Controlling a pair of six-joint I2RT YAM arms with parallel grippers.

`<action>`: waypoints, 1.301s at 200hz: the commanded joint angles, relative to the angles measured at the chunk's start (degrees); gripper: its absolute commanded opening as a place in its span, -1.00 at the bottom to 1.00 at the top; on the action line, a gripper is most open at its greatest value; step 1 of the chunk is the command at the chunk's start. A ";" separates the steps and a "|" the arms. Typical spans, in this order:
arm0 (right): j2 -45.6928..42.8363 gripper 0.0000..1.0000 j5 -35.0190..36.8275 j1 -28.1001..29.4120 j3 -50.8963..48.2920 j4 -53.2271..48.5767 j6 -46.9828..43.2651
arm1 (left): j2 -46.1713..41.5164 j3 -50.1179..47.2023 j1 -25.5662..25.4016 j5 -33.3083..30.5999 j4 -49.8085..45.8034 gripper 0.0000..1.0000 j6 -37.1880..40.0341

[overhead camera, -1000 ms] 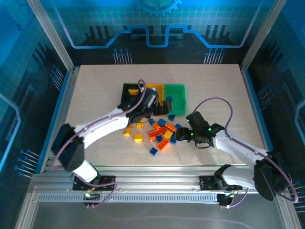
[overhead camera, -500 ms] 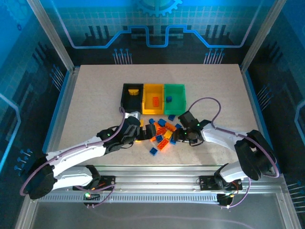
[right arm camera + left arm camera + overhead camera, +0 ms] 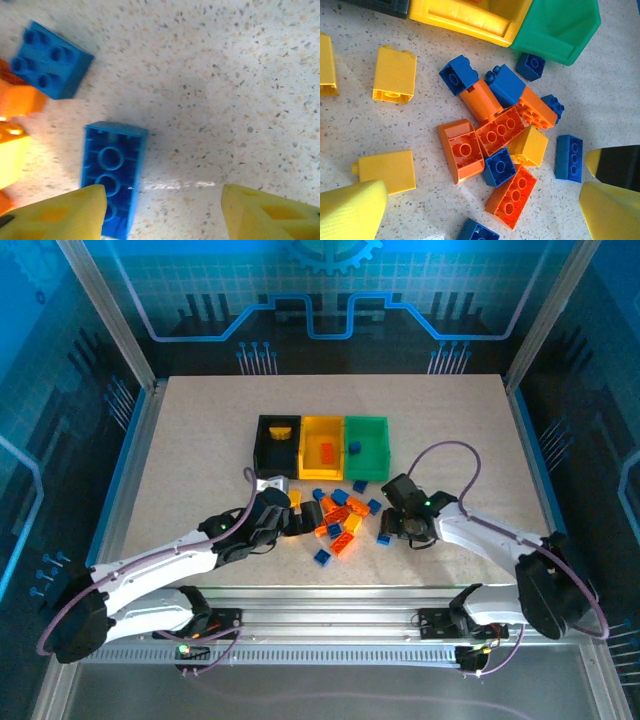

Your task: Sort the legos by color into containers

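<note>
Now, bins: the black bin [image 3: 263,440], the yellow bin [image 3: 312,440] and the green bin [image 3: 372,455] are sitting side by side in a touching row near the middle of the worktop [image 3: 200,440].
Bin contents: a yellow brick [image 3: 280,431] is lying in the black bin, an orange brick [image 3: 326,451] in the yellow bin, and a small blue brick [image 3: 353,447] in the green bin.
Pile: the pile of bricks [image 3: 340,512], mixing orange, blue and yellow, is lying on the worktop just in front of the bins, between the two arms.
Stray: a lone blue brick [image 3: 322,557] is sitting apart on the near side of the pile.
Left jaws: they are standing wide open above the pile's left side, gripping nothing, and the left fingers [image 3: 350,210] are framing orange and blue bricks.
Right jaws: they are hanging open and empty low over the pile's right edge, with bare worktop showing between the right fingers [image 3: 265,212].
Long blue brick [image 3: 114,170]: it is lying hollow side up with one right finger overlapping its near end; I cannot tell whether they are touching.
Square blue brick [image 3: 50,60]: it is lying studs up just beyond the long one.
</note>
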 commanded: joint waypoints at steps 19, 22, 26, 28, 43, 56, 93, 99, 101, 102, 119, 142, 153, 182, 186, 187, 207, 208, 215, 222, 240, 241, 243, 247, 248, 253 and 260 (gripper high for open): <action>1.83 0.66 -1.84 2.67 3.58 0.37 -0.79 | -2.29 -1.27 0.48 -1.23 -0.63 0.98 -0.57; 2.69 0.66 -1.79 2.60 3.79 0.19 -0.42 | -2.34 -1.29 0.44 -1.25 -0.61 0.98 -0.51; 3.80 0.63 -1.57 2.59 4.11 0.02 0.10 | -2.38 -1.29 0.48 -1.31 -0.63 0.98 -0.53; 4.37 0.62 -1.48 2.59 4.20 -0.07 0.38 | -2.45 -1.33 0.44 -1.40 -0.70 0.98 -0.55; 8.21 0.47 -0.64 2.50 4.96 -0.37 2.71 | -2.67 -1.46 0.55 -1.59 -1.17 0.98 -0.54; 10.62 0.38 -0.19 2.44 5.19 -0.07 4.34 | -2.97 -1.67 0.65 -1.69 -1.68 0.98 -0.75; 15.41 0.15 -0.15 2.15 6.08 -0.07 5.10 | -4.61 -2.76 0.84 -2.40 -2.35 0.98 -1.05; 15.68 0.09 -0.04 2.15 6.24 -0.11 4.90 | -4.86 -2.78 0.88 -2.56 -2.65 0.98 -1.06; 15.71 0.07 0.08 2.10 6.25 -0.10 4.77 | -4.96 -2.78 0.92 -2.63 -2.79 0.98 -1.07; 15.71 0.06 0.07 2.08 6.29 -0.15 4.73 | -4.99 -2.78 0.92 -2.69 -2.81 0.98 -1.12; 15.18 -0.11 0.31 1.56 6.15 0.20 3.94 | -5.70 -3.09 0.97 -3.66 -3.75 0.98 -1.94; 12.09 -0.33 -0.28 0.43 6.27 0.94 1.09 | -7.09 -4.07 1.06 -4.53 -4.73 0.98 -2.81; 9.76 -0.42 -0.26 0.32 7.37 0.95 -1.42 | -7.60 -4.36 1.08 -4.70 -5.27 0.98 -2.84; 7.28 -0.43 0.66 -0.66 16.12 -0.76 -7.33 | -8.68 -5.06 1.02 -4.68 -6.59 0.98 -2.51; 7.75 -0.42 0.56 -0.97 17.49 -0.87 -7.78 | -8.83 -5.11 1.06 -4.69 -6.76 0.98 -2.51; 7.91 -0.42 0.53 -1.08 17.93 -0.83 -7.87 | -8.86 -5.14 1.08 -4.68 -6.78 0.98 -2.50; 12.56 -0.37 0.76 -3.13 24.44 -0.33 -8.82 | -9.12 -5.16 1.10 -4.89 -8.17 0.98 -3.35; 12.86 -0.36 0.85 -3.26 24.75 -0.30 -8.88 | -9.14 -5.11 1.10 -4.96 -8.32 0.98 -3.44; 15.34 -0.32 1.11 -3.94 27.10 -0.17 -9.02 | -9.36 -5.07 1.19 -5.32 -9.17 0.98 -4.15; 18.12 -0.30 1.65 -4.61 29.67 -0.22 -9.10 | -9.73 -4.91 1.15 -5.84 -10.34 0.98 -4.91; 25.94 -0.28 3.29 -6.30 37.16 -1.38 -9.69 | -11.70 -4.54 1.32 -6.78 -12.81 0.98 -5.99; 26.41 -0.28 3.35 -6.42 37.57 -1.44 -9.75 | -11.83 -4.54 1.34 -6.92 -12.92 0.98 -5.99; 27.31 -0.28 3.50 -6.57 38.44 -1.67 -9.86 | -12.15 -4.54 1.36 -6.95 -13.05 0.98 -6.00; 28.91 -0.28 3.79 -6.92 40.01 -2.10 -10.04 | -12.76 -4.55 1.37 -7.13 -13.44 0.98 -6.00; 29.39 -0.28 3.86 -7.00 40.58 -2.20 -10.10 | -12.93 -4.55 1.37 -7.18 -13.54 0.98 -5.96; 31.41 -0.28 3.93 -7.31 42.63 -2.65 -10.45 | -13.72 -4.54 1.32 -7.22 -14.03 0.98 -5.92; 34.34 -0.28 4.16 -7.73 45.65 -3.18 -11.00 | -14.75 -4.54 1.37 -7.33 -14.71 0.98 -5.76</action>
